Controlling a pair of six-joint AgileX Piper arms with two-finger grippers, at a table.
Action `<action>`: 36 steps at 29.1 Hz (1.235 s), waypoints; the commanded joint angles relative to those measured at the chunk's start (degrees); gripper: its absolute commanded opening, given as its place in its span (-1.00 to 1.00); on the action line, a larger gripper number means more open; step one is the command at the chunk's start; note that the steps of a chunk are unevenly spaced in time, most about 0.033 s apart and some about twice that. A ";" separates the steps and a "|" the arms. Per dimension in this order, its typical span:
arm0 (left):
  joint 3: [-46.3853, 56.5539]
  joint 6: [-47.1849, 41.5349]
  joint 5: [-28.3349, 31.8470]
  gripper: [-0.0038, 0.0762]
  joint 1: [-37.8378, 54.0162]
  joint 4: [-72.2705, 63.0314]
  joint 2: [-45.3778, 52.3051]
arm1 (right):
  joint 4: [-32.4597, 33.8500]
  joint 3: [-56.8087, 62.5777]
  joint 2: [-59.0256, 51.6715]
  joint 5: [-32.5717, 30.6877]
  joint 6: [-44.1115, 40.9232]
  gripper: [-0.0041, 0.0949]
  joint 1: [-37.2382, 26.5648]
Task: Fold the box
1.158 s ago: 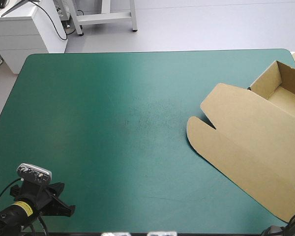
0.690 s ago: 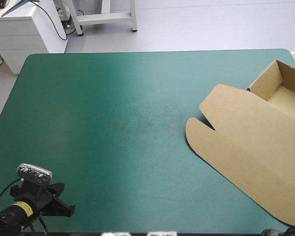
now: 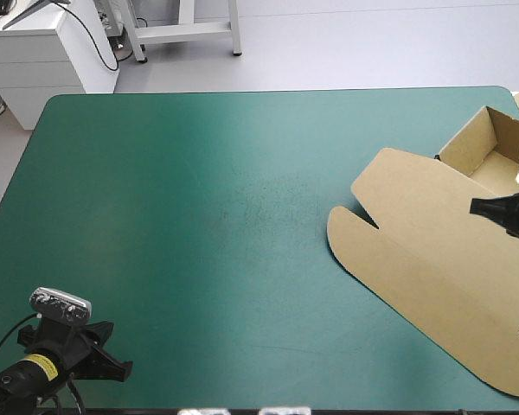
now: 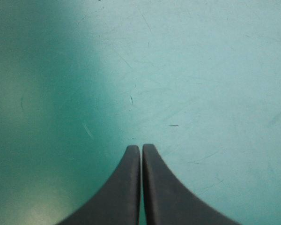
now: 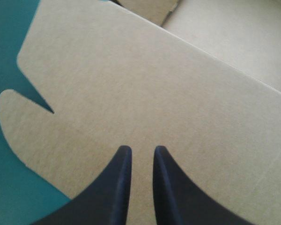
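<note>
The box (image 5: 145, 79) under and ahead of the right end effector (image 5: 141, 150) is of brown board, like thick paper. Its face looks matt and dry, with a fine fibrous grain, and the cut edges are clean. Faint pressed lines run across the sheet beside this end effector.

The tabletop (image 3: 156, 259) has a teal-green cover (image 4: 201, 70). Ahead of the left end effector (image 4: 141, 148) it looks smooth and mostly matt, with a soft sheen and many thin scratches and small scuffs.

The black fingers (image 4: 168, 197) of both end effectors look smooth and matt, like rubber or plastic; which of the two I cannot tell.
</note>
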State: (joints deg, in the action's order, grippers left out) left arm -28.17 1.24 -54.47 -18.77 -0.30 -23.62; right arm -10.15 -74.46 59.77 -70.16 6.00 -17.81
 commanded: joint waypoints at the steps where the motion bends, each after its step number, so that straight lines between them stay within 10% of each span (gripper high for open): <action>1: -1.32 -0.14 2.86 -0.92 -0.24 -0.56 -0.48 | 2.63 0.46 -5.50 1.61 0.81 -0.63 6.11; 36: -1.32 -0.14 2.76 -0.92 -0.24 -0.94 -0.48 | -1.87 45.55 -45.35 12.09 7.69 -0.96 12.42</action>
State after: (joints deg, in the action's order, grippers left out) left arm -28.17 1.24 -54.40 -18.77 -0.43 -23.62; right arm -10.42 -28.25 15.05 -61.71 12.26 -5.51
